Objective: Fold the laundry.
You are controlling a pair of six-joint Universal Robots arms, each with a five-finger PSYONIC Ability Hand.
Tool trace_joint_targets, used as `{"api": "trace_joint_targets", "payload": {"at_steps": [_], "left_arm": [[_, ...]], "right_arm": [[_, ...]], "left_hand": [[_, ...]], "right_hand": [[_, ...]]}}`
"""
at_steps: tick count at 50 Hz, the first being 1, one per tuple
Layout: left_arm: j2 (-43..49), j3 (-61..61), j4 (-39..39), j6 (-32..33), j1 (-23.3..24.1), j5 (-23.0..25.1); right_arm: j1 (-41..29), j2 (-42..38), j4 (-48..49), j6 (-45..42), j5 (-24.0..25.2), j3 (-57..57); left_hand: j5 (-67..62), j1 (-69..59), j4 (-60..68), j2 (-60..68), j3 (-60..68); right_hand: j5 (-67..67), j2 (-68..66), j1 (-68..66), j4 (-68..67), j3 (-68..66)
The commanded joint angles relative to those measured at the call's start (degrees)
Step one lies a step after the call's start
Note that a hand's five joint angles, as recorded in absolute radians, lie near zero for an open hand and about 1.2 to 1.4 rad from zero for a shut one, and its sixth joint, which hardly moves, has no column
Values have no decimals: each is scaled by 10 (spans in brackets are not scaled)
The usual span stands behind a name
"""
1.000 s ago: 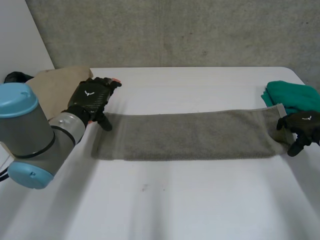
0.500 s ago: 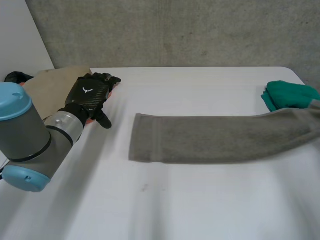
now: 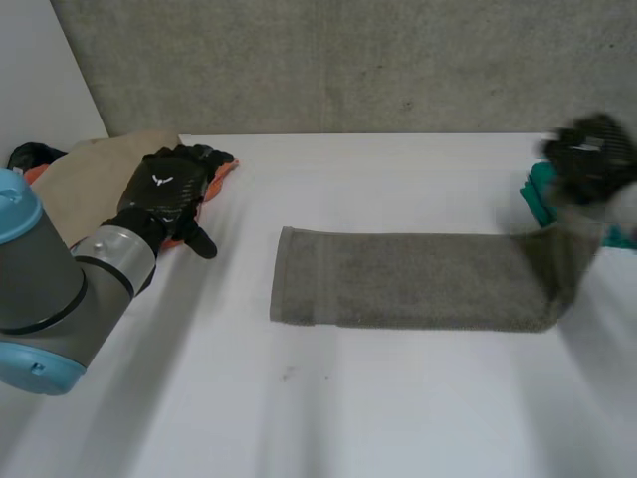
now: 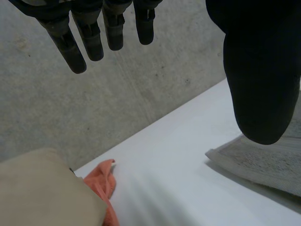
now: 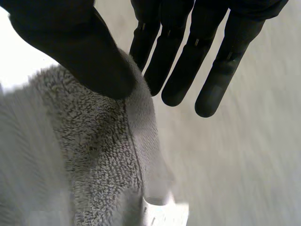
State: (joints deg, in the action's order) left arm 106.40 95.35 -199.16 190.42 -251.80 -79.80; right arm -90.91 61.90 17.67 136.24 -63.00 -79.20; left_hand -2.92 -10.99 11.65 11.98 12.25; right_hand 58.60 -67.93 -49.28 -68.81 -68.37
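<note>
Grey towel [image 3: 418, 279]: right end now raised at upper right, pinched by the right hand [image 3: 589, 157], thumb against fingers. Upper left, the left hand [image 3: 164, 191] stays, fingers released.

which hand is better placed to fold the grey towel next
Right: the right hand pinches the raised end of the towel; the left hand hangs open by the beige cloth, off the towel.

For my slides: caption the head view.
Right hand holds one end of the long grey terry towel above the white table.
</note>
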Motion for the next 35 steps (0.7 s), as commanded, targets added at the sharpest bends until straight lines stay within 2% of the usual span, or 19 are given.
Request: {"api": "trace_joint_targets", "payload": {"at_steps": [1, 3, 5, 10, 11, 14, 15, 17, 18, 22, 26, 29, 35], "left_arm": [[-11, 9, 0, 0, -1, 0], [-10, 12, 0, 0, 1, 0], [-10, 12, 0, 0, 2, 0], [-7, 12, -1, 0, 3, 1], [-7, 10, -3, 0, 3, 1], [-1, 4, -4, 0, 4, 1], [3, -1, -8, 0, 4, 1], [10, -9, -14, 0, 5, 1], [12, -12, -15, 0, 7, 1], [26, -41, -19, 0, 23, 1], [54, -80, -19, 3, 53, 0], [93, -119, -17, 5, 85, 2], [187, -198, -11, 7, 138, 12]], "right_arm": [[-200, -57, 75, 0, 38, 26], [-266, -103, 80, -6, 43, 49], [-297, -129, 77, -12, 42, 65], [-340, -194, 62, -18, 37, 88], [-344, -206, 52, -19, 31, 89], [-350, -204, 35, -20, 15, 92], [-353, -191, 30, -15, -11, 92], [-351, -168, 22, -5, -40, 90], [-350, -139, 19, 16, -76, 80], [-326, -80, -18, 104, -135, 50], [-286, -43, -102, 174, -139, 18], [-249, -35, -153, 192, -147, -9], [-173, -28, -132, 166, -147, -86]], "left_hand": [[29, 10, -16, -20, -23], [29, 10, -16, -20, -23], [29, 10, -16, -20, -23], [29, 10, -16, -20, -23], [29, 10, -16, -20, -23], [29, 10, -16, -20, -23], [29, 10, -16, -20, -23], [29, 10, -16, -20, -23], [29, 10, -16, -20, -23], [29, 10, -16, -20, -23], [29, 10, -16, -20, -23], [29, 10, -16, -20, -23], [22, 3, -9, -13, -15]], "right_hand": [[114, -121, -307, -112, -116], [114, -121, -307, -112, -116], [114, -121, -307, -112, -116], [114, -121, -307, -112, -116], [21, -28, -215, -19, -24], [-504, 498, 311, 506, 502], [-586, 579, 393, 588, 584], [-586, 579, 393, 588, 584], [-586, 579, 393, 588, 584], [-586, 579, 393, 588, 584], [-586, 579, 393, 588, 584], [-586, 579, 393, 588, 584], [-586, 579, 393, 588, 584]]}}
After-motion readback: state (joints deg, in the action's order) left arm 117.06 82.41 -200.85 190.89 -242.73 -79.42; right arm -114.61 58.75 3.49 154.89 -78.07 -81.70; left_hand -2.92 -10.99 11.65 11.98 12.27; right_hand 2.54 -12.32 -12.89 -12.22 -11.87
